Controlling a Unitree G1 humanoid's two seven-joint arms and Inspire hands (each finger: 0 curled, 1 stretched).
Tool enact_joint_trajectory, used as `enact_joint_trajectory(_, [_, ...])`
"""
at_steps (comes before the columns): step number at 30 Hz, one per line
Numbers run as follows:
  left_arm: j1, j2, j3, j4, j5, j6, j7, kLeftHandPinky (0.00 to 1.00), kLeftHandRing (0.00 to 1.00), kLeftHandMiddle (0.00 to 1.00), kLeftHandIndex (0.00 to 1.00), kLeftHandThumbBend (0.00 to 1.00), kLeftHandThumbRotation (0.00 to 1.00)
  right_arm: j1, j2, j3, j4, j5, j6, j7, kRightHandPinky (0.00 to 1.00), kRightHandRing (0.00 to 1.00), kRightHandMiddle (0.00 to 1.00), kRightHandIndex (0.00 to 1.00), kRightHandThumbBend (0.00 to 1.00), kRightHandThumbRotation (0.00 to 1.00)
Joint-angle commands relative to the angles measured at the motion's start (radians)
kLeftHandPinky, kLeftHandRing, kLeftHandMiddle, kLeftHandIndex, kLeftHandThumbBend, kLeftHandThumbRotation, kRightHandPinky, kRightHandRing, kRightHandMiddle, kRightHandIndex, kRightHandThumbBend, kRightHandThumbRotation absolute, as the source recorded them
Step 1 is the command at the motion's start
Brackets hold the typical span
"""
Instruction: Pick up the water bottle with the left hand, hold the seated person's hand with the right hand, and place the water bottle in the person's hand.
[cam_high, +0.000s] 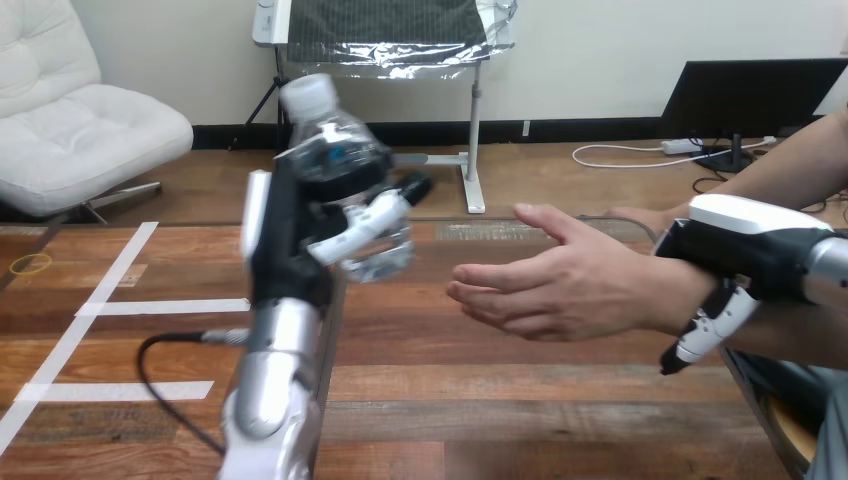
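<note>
The wooden table (560, 400) carries white tape strips (165, 306) on its left part: one long strip running slantwise, with two shorter ones branching rightward. A small yellow ring (32, 263) lies at the table's far left, and a pale grey patch (495, 230) by its far edge.

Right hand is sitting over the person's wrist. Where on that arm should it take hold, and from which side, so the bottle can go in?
Take the wrist, not the person's hand. Come from above on the forearm side, where the right hand lies. The person's hand is open, its fingers pointing toward the water bottle in the left hand, so it should probably stay uncovered.
</note>
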Motion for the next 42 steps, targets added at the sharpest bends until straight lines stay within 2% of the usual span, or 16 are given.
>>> enact_joint_trajectory(1, [-0.118, -0.053, -0.017, 0.049, -0.011, -0.052, -0.002, 0.24, 0.28, 0.34, 0.41, 0.61, 0.0, -0.092, 0.062, 0.01, -0.011, -0.004, 0.019, -0.032, 0.16, 0.22, 0.29, 0.3, 0.82, 0.0])
enact_joint_trajectory(18, [-0.178, -0.105, -0.059, 0.132, -0.025, -0.07, -0.002, 0.26, 0.3, 0.35, 0.43, 0.64, 0.0, -0.121, 0.12, 0.032, -0.057, -0.04, 0.099, -0.008, 0.15, 0.2, 0.28, 0.28, 0.82, 0.01])
enact_joint_trajectory(22, [-0.198, -0.137, -0.073, 0.155, -0.039, -0.068, -0.018, 0.26, 0.3, 0.36, 0.43, 0.65, 0.0, -0.154, 0.157, 0.059, -0.074, -0.05, 0.128, 0.008, 0.15, 0.21, 0.28, 0.28, 0.82, 0.02])
enact_joint_trajectory(35, [-0.194, -0.151, -0.084, 0.159, -0.053, -0.061, -0.033, 0.25, 0.3, 0.36, 0.43, 0.65, 0.0, -0.177, 0.181, 0.081, -0.087, -0.071, 0.149, 0.017, 0.23, 0.29, 0.36, 0.32, 0.82, 0.04])
enact_joint_trajectory(42, [-0.183, -0.157, -0.09, 0.153, -0.066, -0.05, -0.045, 0.25, 0.31, 0.37, 0.42, 0.66, 0.0, -0.19, 0.19, 0.096, -0.093, -0.085, 0.163, 0.023, 0.21, 0.27, 0.34, 0.32, 0.81, 0.06])
